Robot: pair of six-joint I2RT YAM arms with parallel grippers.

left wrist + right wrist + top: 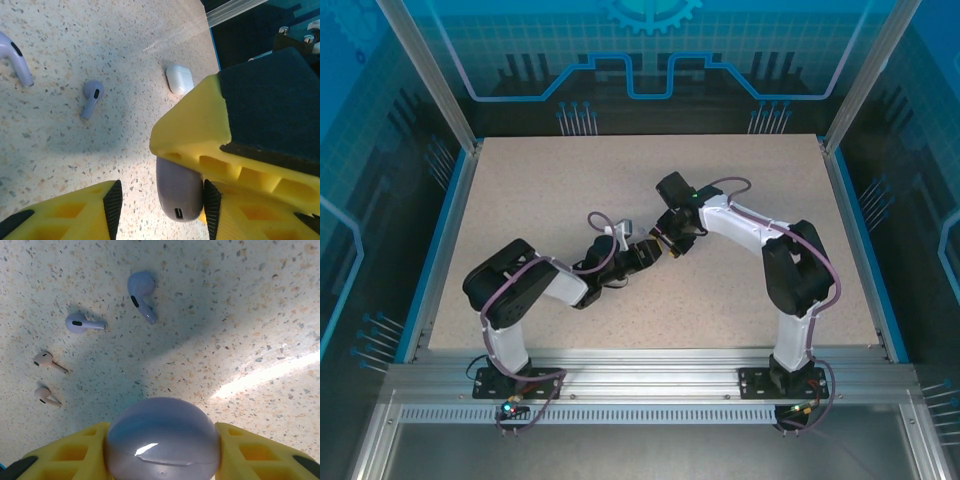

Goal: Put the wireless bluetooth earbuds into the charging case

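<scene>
Purple case [162,440] in right end effector [162,452], earbuds [141,292] beyond

The top view is evenly lit and sharp: the table [740,190] is pale and bright against dim blue walls [380,100], with soft shadows under the arms [750,230]. In both wrist views a bright streak [265,380] crosses the table (strongest at the right of the right wrist view), and a broad, soft-edged shadow lies beside it. The case [162,440] bears a small white glare spot. The fingers [195,135] nearest the lens look slightly soft.
</scene>
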